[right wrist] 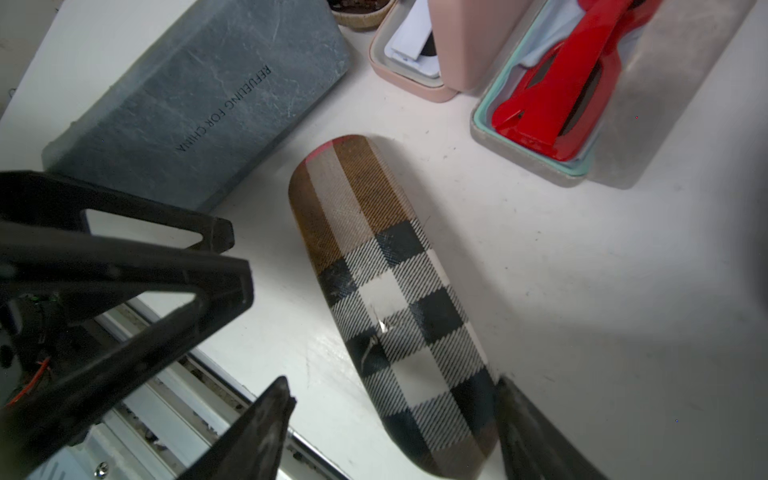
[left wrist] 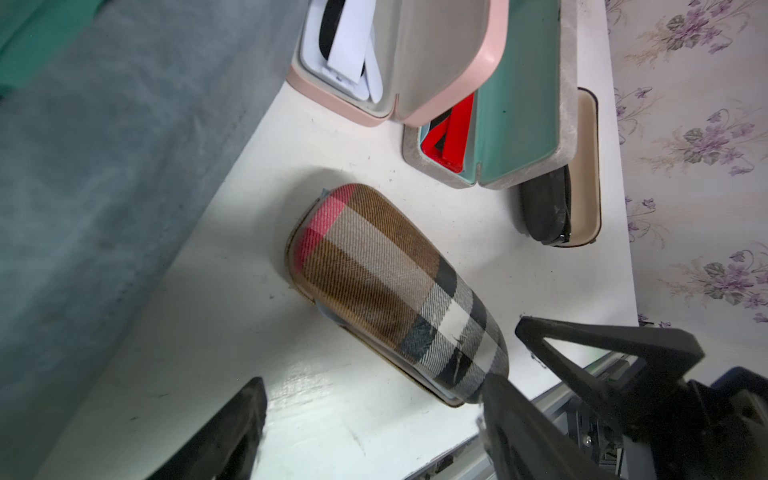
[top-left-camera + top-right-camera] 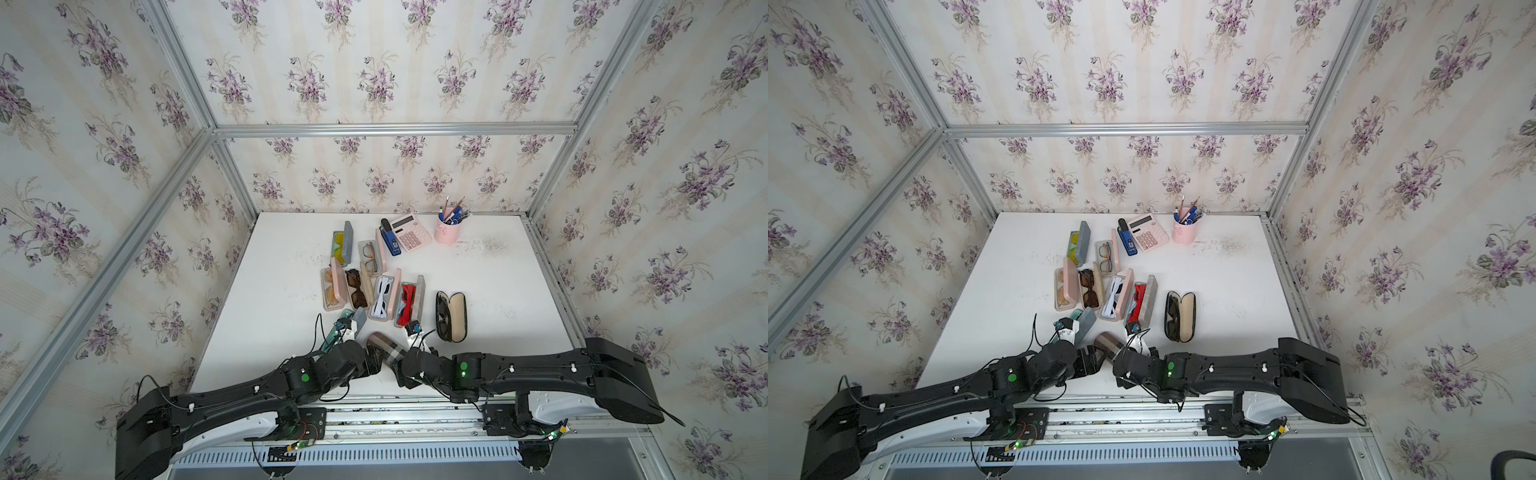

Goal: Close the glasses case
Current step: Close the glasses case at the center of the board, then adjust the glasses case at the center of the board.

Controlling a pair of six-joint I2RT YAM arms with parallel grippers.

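**Item:** brown-and-black plaid fabric glasses case (image 3: 384,348), oblong, lid down. It lay at the 6 o'clock edge of the white table (image 3: 478,291), long axis 10-to-4 o'clock in both top views.

**Left gripper** (image 2: 374,386): flanked it from 8 o'clock, released, empty.

**Right gripper** (image 1: 395,382): at 4 o'clock, released, straddled the case's near end. Judged the nearer.

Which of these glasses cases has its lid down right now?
The brown plaid case, at the front of the group nearest the arms. The other cases stand open, showing glasses or lining.
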